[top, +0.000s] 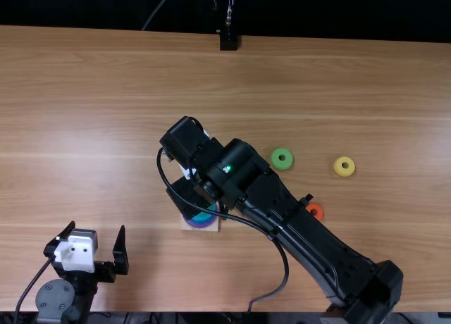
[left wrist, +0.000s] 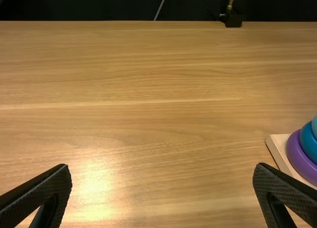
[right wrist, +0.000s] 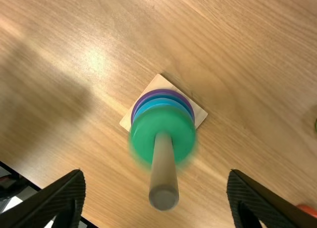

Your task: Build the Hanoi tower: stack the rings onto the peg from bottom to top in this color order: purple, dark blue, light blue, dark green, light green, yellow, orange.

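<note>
With nothing gripped, the right gripper [top: 190,194] is spread wide over one peg [right wrist: 162,173], left of the table's [top: 106,113] middle. Four rings are threaded: purple [left wrist: 297,156], dark blue [left wrist: 309,142], light blue [right wrist: 159,102], dark green [right wrist: 146,139]. Three lie toward the right edge: light green [top: 275,162], yellow [top: 339,172], orange [top: 318,209], partly covered by the right arm [top: 303,225].

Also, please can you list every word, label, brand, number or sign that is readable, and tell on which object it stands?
There is no text that I can read: the rings, such as the green one, and the wooden base carry none that I can make out.
</note>
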